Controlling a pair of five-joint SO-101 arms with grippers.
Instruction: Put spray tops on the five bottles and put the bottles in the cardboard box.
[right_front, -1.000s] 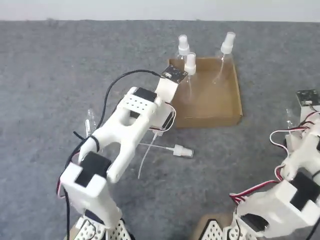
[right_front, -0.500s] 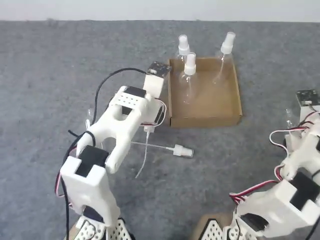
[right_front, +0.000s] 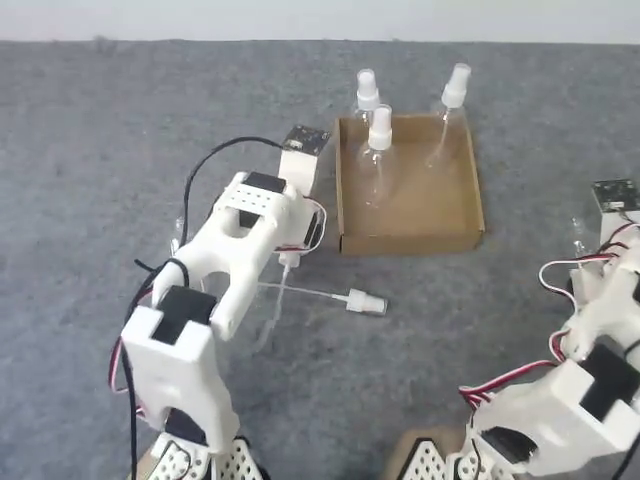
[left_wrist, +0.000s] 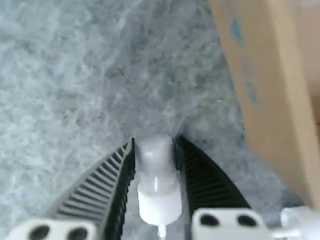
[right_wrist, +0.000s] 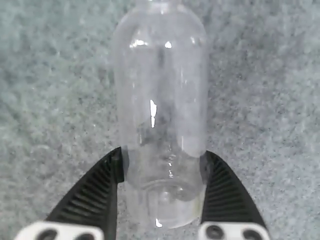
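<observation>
My left gripper (left_wrist: 154, 146) is shut on a white spray top (left_wrist: 158, 182), just left of the cardboard box (right_front: 410, 238), whose wall (left_wrist: 265, 75) stands close by. The held top's thin tube (right_front: 274, 308) hangs under the left arm (right_front: 250, 240). A second spray top (right_front: 365, 302) lies on the carpet in front of the box. Three capped bottles (right_front: 378, 150) stand at the box's far side. At the right edge, my right gripper (right_wrist: 162, 156) is shut on a clear uncapped bottle (right_wrist: 162, 115). Another clear bottle (right_front: 179, 238) peeks out left of the left arm.
Grey carpet (right_front: 90, 150) covers the whole table, with free room at the far left and between the arms. The loose spray top's tube (right_front: 305, 292) stretches toward the left arm. Red and black wires loop off both arms.
My left arm has drawn back leftward from over the box's left wall, carrying the spray top, and its tube swung left. The right arm has kept still.
</observation>
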